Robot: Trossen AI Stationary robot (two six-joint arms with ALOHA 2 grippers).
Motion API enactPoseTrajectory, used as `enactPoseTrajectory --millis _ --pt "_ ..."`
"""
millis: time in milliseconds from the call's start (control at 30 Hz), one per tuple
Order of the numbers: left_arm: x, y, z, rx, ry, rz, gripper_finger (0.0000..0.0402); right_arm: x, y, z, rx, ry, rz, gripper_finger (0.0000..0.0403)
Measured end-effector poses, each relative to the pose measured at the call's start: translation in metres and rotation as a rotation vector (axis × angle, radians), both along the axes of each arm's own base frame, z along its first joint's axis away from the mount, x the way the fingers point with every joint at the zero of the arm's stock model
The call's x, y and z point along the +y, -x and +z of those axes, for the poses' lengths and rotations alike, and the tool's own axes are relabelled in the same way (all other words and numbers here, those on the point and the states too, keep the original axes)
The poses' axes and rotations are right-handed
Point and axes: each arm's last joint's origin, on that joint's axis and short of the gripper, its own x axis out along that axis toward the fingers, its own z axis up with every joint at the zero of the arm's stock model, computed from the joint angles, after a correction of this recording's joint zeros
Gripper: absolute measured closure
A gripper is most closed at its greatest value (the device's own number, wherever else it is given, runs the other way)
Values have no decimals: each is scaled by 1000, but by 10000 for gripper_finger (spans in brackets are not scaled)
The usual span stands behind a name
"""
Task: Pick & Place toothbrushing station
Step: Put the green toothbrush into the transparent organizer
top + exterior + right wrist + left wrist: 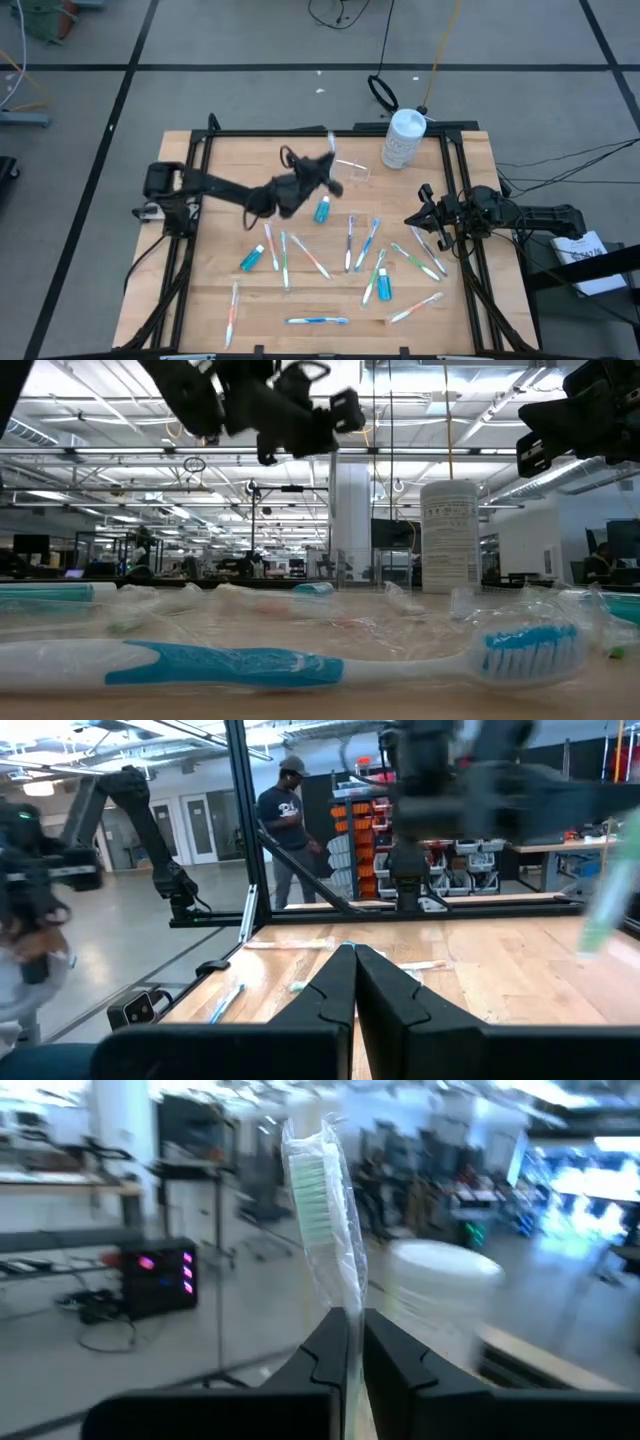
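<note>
My left gripper is above the middle of the table, just left of the see-through holder, and is shut on a plastic-wrapped toothbrush with green bristles. My right gripper waits shut and empty at the table's right side; its wrist view shows the closed fingers. Several wrapped toothbrushes and three blue toothpaste tubes lie flat on the wood. In the low view a blue-handled toothbrush lies nearest the near edge. My left gripper pinches the wrapped toothbrush between its two fingers, on the stem below the bristle head. The brush stands upright across the fingers, its head pointing up above them. It is lifted clear of the table.
A larger white round bottle with a lid stands at the far right of the table, behind the holder. Black frame rails run along the table's left, right and far sides. A person stands in the room beyond.
</note>
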Motion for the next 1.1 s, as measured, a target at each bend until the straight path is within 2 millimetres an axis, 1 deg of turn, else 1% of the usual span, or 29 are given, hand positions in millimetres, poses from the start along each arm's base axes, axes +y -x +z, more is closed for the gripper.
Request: enactPoseTrajectory --millis 100,200,267,367,433,533,667,733,800,867,1100 --pt "34 -1 -12 -38 -25 33 379 0 0 0 0 0 0 399" --pt "63 1 -27 -34 -31 42 391 0 0 0 0 0 0 399" --pt "78 2 -37 -34 -17 44 396 0 0 0 1 0 0 399" --pt "90 3 -48 -33 10 41 388 0 0 0 1 0 0 399" --pt "92 2 -56 -27 28 39 381 0 0 0 0 4 0 399" --pt "90 -1 -67 12 43 27 378 0 0 0 -3 15 -2 399" --pt "86 -2 -77 120 68 19 377 0 0 0 -4 18 -2 399" --pt "84 -3 -81 208 44 14 377 0 0 0 -4 18 -2 399" --pt "81 -4 -82 268 8 7 377 0 0 0 -3 18 -2 399" --pt "79 -5 -81 284 -8 1 376 0 0 0 -4 18 -2 399" --pt "80 -3 -73 240 17 9 376 0 0 0 -3 18 -2 399"
